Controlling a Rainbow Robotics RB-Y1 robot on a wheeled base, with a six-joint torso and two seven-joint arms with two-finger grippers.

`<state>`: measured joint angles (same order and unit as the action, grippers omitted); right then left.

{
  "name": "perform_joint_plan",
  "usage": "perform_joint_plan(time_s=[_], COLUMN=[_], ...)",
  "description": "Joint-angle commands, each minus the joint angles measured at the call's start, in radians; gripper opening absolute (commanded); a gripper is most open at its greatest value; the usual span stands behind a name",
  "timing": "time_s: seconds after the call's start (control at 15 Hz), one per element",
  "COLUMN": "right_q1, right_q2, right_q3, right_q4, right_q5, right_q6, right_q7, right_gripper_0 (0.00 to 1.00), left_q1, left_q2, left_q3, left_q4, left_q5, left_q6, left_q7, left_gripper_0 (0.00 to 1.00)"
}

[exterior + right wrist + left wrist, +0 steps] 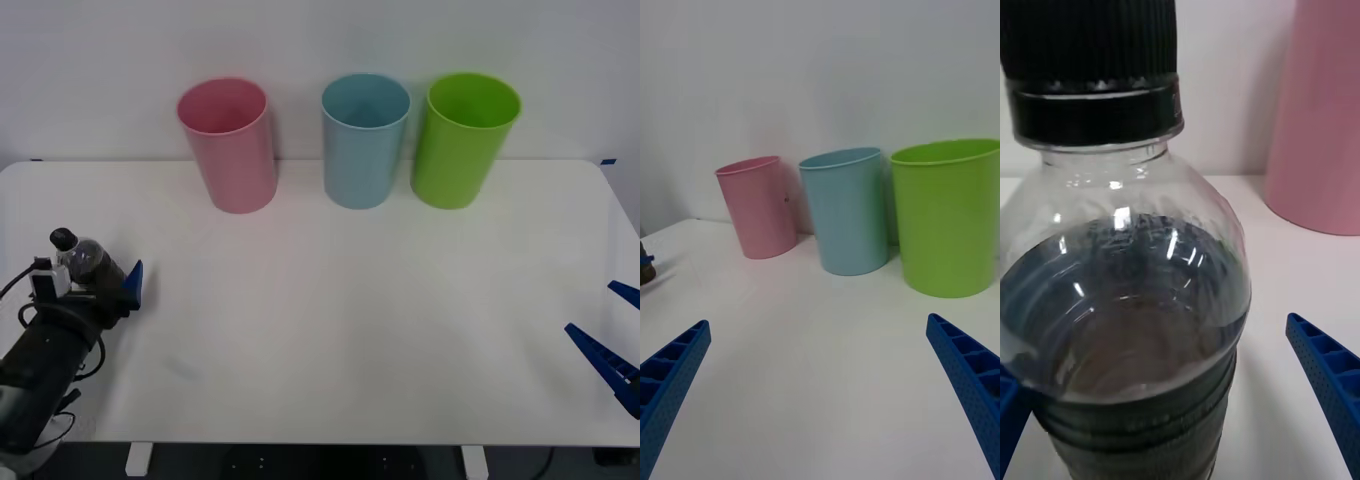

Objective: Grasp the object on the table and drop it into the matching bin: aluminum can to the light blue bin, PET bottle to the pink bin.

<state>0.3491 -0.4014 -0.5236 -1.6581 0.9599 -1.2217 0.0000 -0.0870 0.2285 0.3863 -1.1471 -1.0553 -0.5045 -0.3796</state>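
Left arm (45, 350): black, cylindrical forearm segment, matte housing. Thin black cable loops off the wrist on the outer side; more dark cabling bunched lower down by the pale grey base of the link. Small white block mounted at the wrist end, a dark square detail on its face.

Left gripper (100, 283): blue plastic fingers (131, 284), wedge-shaped, tapering to a point. In the left wrist view the finger surface carries fine dimpled texture and a ribbed, stepped edge.

Right gripper (612, 337): same blue. Fingers (966, 375) long, triangular, with open lattice ribbing along the outer side and stippled flat faces.
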Motion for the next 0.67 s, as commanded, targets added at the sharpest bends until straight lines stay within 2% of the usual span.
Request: perform_joint_plan(time_s=[0.07,0.27,0.33,0.4,0.47,0.53,0.67], right_q1=[0.0,0.0,0.0,0.0,0.0,0.0,0.0], right_q2=[0.0,0.0,0.0,0.0,0.0,0.0,0.0], right_q3=[0.0,0.0,0.0,0.0,0.0,0.0,0.0], right_q4=[0.0,0.0,0.0,0.0,0.0,0.0,0.0], right_q5=[0.0,0.0,0.0,0.0,0.0,0.0,0.0], right_q6=[0.0,0.0,0.0,0.0,0.0,0.0,0.0], right_q7=[0.0,0.0,0.0,0.0,0.0,0.0,0.0], right_gripper_0=[1.0,1.0,1.0,1.0,1.0,1.0,1.0], left_q1=[-0.002,-0.002,-0.002,-0.002,-0.002,-0.002,-0.002], left_q2=[0.0,0.0,0.0,0.0,0.0,0.002,0.0], left_q3=[0.0,0.002,0.003,0.005,0.005,0.005,0.005], left_q4=[0.001,0.001,0.0,0.001,0.001,0.001,0.0], left_q5=[-0.002,-0.002,-0.002,-0.002,-0.002,-0.002,-0.002], left_q6=[0.0,0.0,0.001,0.0,0.0,0.0,0.0], left_q7=[-0.001,-0.001,-0.001,-0.002,-0.005,-0.01,-0.012], left_gripper_0=[1.0,1.0,0.69,0.3,0.1,0.0,0.0])
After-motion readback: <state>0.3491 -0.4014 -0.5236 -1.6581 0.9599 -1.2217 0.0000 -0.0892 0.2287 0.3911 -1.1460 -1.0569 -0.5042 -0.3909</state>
